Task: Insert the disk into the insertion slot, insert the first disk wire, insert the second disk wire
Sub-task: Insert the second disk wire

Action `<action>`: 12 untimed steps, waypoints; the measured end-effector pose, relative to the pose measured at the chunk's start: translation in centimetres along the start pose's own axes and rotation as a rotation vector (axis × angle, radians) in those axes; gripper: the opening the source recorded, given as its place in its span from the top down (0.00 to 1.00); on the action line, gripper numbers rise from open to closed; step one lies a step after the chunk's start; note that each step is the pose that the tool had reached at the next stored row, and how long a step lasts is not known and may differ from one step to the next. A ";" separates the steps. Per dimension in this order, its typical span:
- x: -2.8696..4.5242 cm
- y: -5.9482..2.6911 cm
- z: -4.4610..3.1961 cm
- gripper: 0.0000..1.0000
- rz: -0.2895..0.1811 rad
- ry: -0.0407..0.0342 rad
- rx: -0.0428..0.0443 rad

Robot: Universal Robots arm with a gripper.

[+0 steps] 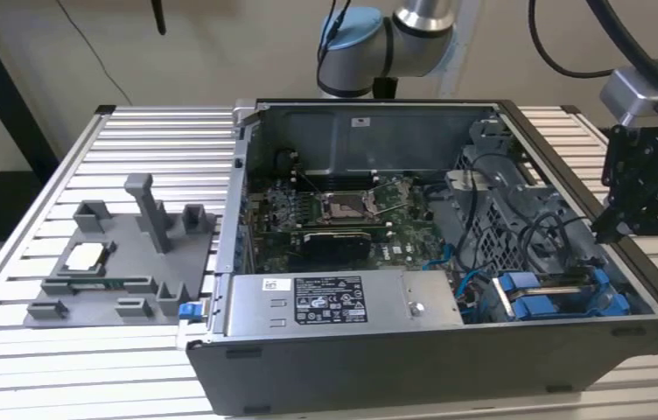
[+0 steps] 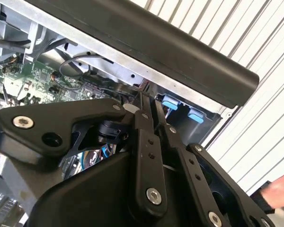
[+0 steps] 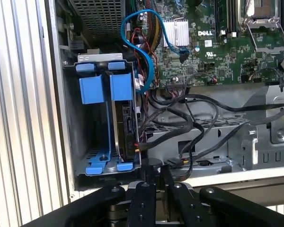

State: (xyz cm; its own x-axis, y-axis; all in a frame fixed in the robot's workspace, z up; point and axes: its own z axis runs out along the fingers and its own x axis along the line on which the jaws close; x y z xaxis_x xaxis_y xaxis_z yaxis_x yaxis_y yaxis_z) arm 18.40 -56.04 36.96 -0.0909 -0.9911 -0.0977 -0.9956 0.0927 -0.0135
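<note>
First wrist view: the disk (image 3: 125, 127) stands on edge in the insertion slot (image 3: 73, 142), long axis running from the case rim (image 3: 227, 177) toward the perforated grille (image 3: 102, 19); a thin dark edge clipped in blue. The gripper (image 3: 156, 174), fingers nearly closed, hangs near its rim end.

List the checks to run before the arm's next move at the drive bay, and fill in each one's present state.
1. Disk inside the insertion slot: ok, it appears to stand in its blue frame within the bay.
2. Disk wires plugged in: cannot tell; black cables bunch beside the disk's edge.
3. End effector clear of the case: not ok, its fingertips reach over the rim.
4. People away from the workspace: not ok; a hand shows beside the table.
5. Path into the bay free of cables: cannot tell.
</note>
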 end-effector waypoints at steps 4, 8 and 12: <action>0.00 0.00 -0.08 0.82 0.000 -0.0010 0.0000; -0.05 0.02 -0.55 0.84 0.000 -0.0017 -0.0001; -0.10 0.33 -1.37 0.84 0.000 -0.0019 -0.0001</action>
State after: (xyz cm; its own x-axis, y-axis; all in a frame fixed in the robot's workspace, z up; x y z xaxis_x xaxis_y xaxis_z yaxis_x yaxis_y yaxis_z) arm 18.06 -56.04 38.32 -0.0911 -0.9909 -0.0996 -0.9956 0.0929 -0.0134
